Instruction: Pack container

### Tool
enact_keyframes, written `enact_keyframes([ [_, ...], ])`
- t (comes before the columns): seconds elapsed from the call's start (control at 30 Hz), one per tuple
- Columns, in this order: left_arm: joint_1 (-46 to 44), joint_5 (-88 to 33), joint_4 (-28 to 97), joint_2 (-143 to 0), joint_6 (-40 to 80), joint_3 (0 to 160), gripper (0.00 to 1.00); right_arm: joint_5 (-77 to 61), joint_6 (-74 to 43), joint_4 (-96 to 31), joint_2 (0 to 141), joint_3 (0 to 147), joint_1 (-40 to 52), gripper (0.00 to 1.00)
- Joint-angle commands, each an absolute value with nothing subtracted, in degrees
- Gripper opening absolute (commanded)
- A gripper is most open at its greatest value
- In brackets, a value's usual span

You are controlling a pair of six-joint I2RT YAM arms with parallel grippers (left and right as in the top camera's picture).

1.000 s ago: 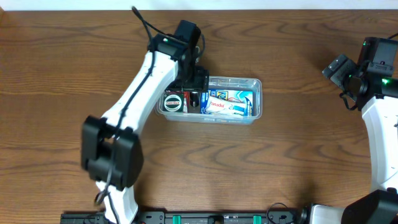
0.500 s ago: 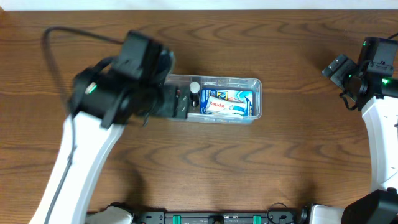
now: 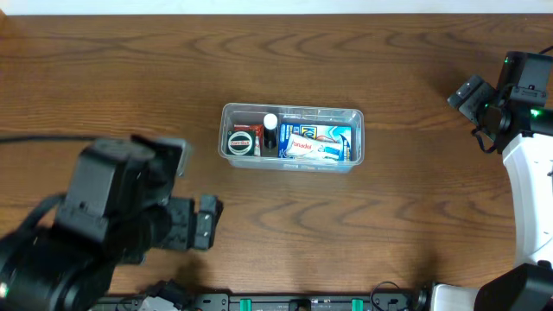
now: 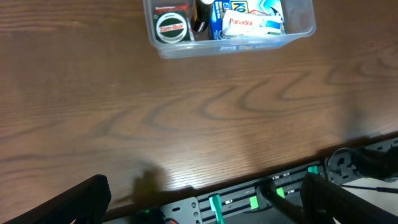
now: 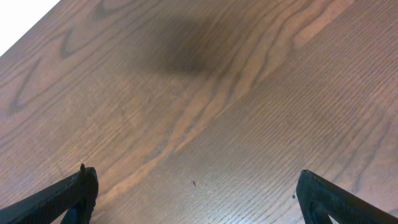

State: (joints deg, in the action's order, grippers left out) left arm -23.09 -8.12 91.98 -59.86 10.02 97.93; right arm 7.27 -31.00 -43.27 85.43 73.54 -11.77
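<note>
The clear plastic container [image 3: 291, 165] stands in the middle of the table. It holds a round green and white tin [image 3: 239, 142], a dark bottle with a white cap [image 3: 270, 130] and blue and white packets [image 3: 318, 142]. My left gripper [image 3: 206, 223] is open and empty, raised over the front left of the table, well away from the container. In the left wrist view the container [image 4: 230, 48] lies at the top edge, and the open fingers [image 4: 205, 205] are over the table's front edge. My right gripper [image 3: 467, 93] is open and empty at the far right, over bare wood [image 5: 196, 199].
The table's front edge with a black rail and green clips [image 4: 261, 196] shows in the left wrist view. The left arm's big dark body [image 3: 95, 225] covers the front left corner in the overhead view.
My left arm has drawn back from the container's left end to the front left and risen towards the camera, with empty jaws. The tin and bottle now lie uncovered in the container. The right arm is still.
</note>
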Motion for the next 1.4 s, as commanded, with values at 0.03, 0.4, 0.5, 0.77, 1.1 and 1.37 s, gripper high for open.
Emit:
enact_keyframes([
  [0.03, -23.0, -4.3, 87.4, -54.6, 9.0, 91.6, 0.98, 7.5, -31.4, -43.3, 84.4, 74.1, -12.0, 0.99],
  [0.4, -10.6, 1.1, 53.7, -32.2, 6.5, 54.0, 0.98, 7.5, -31.4, -43.3, 84.4, 74.1, -12.0, 0.99],
  [0.5, -6.8, 1.1, 45.0, -25.7, 6.0, 44.7, 0.98, 7.5, -31.4, -43.3, 84.4, 74.1, -12.0, 0.99],
  [0.77, 0.5, 1.1, 31.0, -11.2, 6.0, 28.7, 0.98, 7.5, -31.4, -43.3, 84.4, 74.1, -12.0, 0.99],
  [1.1, 3.5, 0.3, 11.7, -0.1, 6.2, 11.9, 0.98, 7.5, -31.4, -43.3, 84.4, 74.1, -12.0, 0.99],
  [1.37, 4.5, -0.6, 0.0, -0.1, 6.2, 0.6, 0.98, 7.5, -31.4, -43.3, 84.4, 74.1, -12.0, 0.99],
])
